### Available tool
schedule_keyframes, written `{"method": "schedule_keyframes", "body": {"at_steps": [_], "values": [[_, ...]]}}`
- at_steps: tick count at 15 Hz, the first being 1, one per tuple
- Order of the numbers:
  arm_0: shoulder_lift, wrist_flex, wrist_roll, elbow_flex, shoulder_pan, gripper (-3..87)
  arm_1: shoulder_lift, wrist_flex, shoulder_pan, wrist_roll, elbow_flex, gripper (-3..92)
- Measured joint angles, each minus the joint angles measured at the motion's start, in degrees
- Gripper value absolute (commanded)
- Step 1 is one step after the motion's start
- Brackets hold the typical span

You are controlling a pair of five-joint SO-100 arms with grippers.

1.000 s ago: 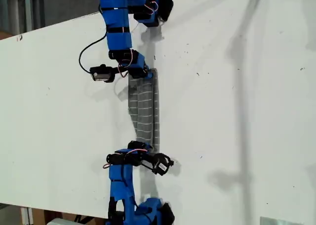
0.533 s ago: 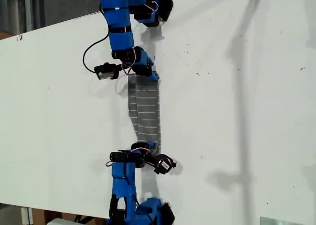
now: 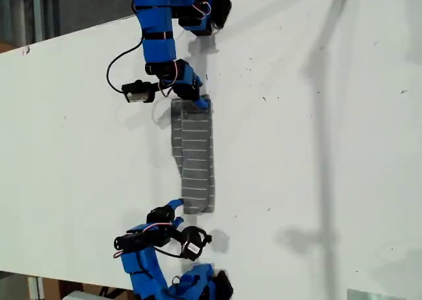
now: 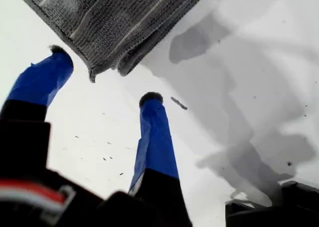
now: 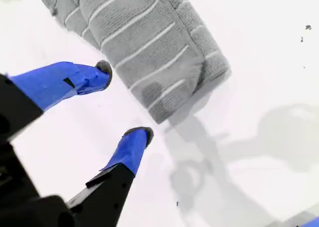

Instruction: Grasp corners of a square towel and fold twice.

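Searched every view for writing: found no readable text, label, brand, number or sign, neither on the towel (image 3: 194,156) nor anywhere beside it on the table (image 3: 316,148).

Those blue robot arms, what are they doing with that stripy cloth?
Two blue arms are folding a grey striped towel on a white table. It now lies flat as a long, narrow folded strip between them. Both grippers are open and holding nothing: my first gripper and my second gripper each sit just off one end of the towel. The wrist views do not settle which arm in the exterior view is which.
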Motion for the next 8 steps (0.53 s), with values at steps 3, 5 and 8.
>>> {"method": "schedule_keyframes", "body": {"at_steps": [3,5,8], "values": [[11.34,-0.35,0.53,9.93,-4.13,21.9,0.00,-0.18,0.44,-0.26,0.00,31.7],[14.06,-1.85,0.88,13.36,-4.48,22.0,0.00,-1.23,2.02,-1.85,0.00,35.3],[18.11,-10.28,-0.26,25.75,-5.98,22.0,-6.33,-3.69,5.98,-5.89,-0.62,38.3]]}}
